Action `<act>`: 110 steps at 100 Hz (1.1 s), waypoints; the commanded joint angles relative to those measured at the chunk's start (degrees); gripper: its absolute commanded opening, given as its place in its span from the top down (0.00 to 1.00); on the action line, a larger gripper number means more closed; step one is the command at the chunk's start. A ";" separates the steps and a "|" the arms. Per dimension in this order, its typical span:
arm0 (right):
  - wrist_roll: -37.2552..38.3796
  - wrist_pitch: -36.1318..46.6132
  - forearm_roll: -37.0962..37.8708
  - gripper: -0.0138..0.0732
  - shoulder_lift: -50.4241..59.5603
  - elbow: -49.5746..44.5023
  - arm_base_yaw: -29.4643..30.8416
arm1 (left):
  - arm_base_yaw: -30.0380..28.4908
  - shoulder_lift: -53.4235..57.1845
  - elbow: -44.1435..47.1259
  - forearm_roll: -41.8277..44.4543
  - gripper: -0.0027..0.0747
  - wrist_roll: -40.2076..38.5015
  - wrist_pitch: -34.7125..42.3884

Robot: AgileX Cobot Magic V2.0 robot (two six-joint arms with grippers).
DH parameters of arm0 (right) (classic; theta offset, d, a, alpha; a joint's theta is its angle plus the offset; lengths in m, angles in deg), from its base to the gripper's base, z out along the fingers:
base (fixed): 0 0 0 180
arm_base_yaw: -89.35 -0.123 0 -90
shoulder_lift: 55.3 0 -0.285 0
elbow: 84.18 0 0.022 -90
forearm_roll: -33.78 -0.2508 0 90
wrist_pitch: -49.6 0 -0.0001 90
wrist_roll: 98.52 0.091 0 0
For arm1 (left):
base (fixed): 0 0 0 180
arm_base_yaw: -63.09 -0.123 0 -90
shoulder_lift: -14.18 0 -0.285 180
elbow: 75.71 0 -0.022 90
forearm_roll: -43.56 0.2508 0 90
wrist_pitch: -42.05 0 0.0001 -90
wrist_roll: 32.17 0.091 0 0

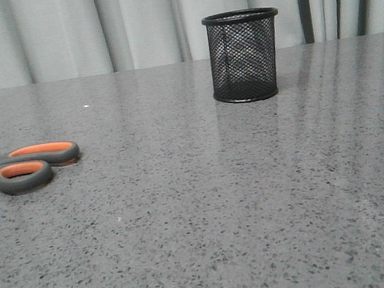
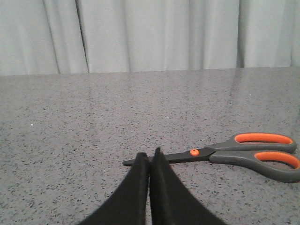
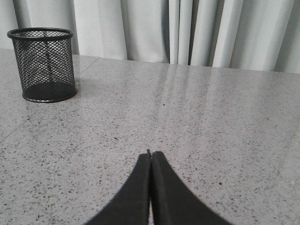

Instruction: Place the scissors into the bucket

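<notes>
Scissors (image 1: 20, 168) flat on the grey speckled tabletop (image 1: 208, 206), close to its left edge, handles with orange-lined loops toward the middle, blades running off toward that edge and cut off in the front view. Bucket (image 1: 245, 55) upright near the far edge, a little right of centre, black mesh sides see-through, nothing visible inside, well apart from the scissors. Pale curtain (image 1: 139, 22) behind the far edge. In the left wrist view, left gripper (image 2: 150, 157) with fingers (image 2: 136, 187) pressed together, nothing between them, tips near the blade end of the scissors (image 2: 234, 152); touching or above, cannot tell. Blades closed, orange pivot screw showing, handles lying away to one side. In the right wrist view, right gripper (image 3: 150, 154) likewise closed with fingers (image 3: 166, 192) meeting and holding nothing, over bare tabletop, bucket (image 3: 43, 64) well apart from it, toward the far edge.
</notes>
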 commanded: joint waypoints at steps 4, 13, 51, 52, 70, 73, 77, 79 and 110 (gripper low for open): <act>0.08 4.07 0.54 0.92 1.39 -0.94 0.38 | -0.13 1.49 1.64 -0.14 0.99 -0.61 4.69; 0.08 4.07 0.54 0.92 1.39 -0.94 0.38 | -0.13 1.49 1.64 -0.14 0.99 -0.61 4.69; 0.08 4.07 0.54 0.92 1.39 -0.94 0.38 | -0.13 1.49 1.64 -0.14 0.99 -0.61 4.69; 0.08 4.07 0.54 0.92 1.39 -0.94 0.38 | -0.13 1.49 1.64 -0.14 0.99 -0.61 4.81; 0.08 4.95 -0.32 0.92 1.39 -0.94 0.38 | -0.13 1.49 1.54 -1.00 0.99 -0.61 5.10; 0.08 5.41 -0.93 0.92 1.39 -0.94 0.38 | -0.13 1.49 1.54 -1.90 0.99 -0.61 5.10; 0.08 5.91 -2.38 0.92 1.39 -0.94 0.38 | -0.13 1.49 1.54 -3.53 0.99 -0.61 5.10; 0.08 6.29 -3.59 0.92 1.39 -0.94 0.38 | -0.13 1.49 1.54 -4.43 0.99 -0.61 5.19; 0.08 10.25 -28.18 0.92 1.39 -0.94 0.38 | -0.13 1.49 1.54 -26.78 0.99 -0.61 9.25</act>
